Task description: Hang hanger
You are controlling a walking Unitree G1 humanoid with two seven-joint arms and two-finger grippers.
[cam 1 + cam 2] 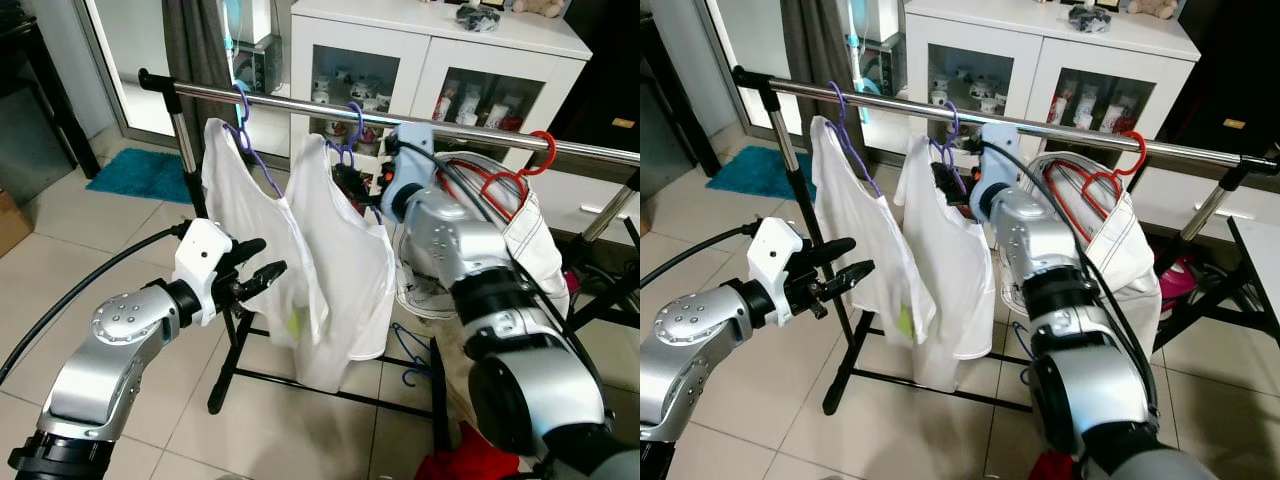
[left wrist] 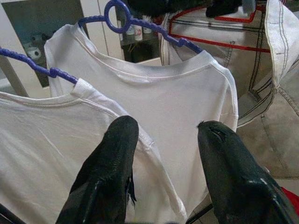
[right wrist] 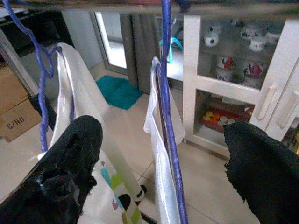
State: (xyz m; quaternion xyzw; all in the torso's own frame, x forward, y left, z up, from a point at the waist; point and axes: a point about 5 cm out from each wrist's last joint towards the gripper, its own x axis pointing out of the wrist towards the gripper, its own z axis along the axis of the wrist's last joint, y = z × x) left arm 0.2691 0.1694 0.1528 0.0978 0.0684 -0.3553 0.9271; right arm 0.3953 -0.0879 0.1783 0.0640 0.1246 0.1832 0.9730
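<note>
Release step: hanger (image 1: 350, 135) with shirt (image 1: 350, 270) already hooked on rail (image 1: 300, 103), right gripper (image 3: 163, 140) spread wide astride it, left gripper (image 1: 258, 270) apart nearby; next, back right arm straight off without snagging

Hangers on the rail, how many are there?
3: a purple hanger at the rail's left end, a second purple hanger mid-rail by the right gripper, and a red hanger to the right. Cloth may hide more.
</note>
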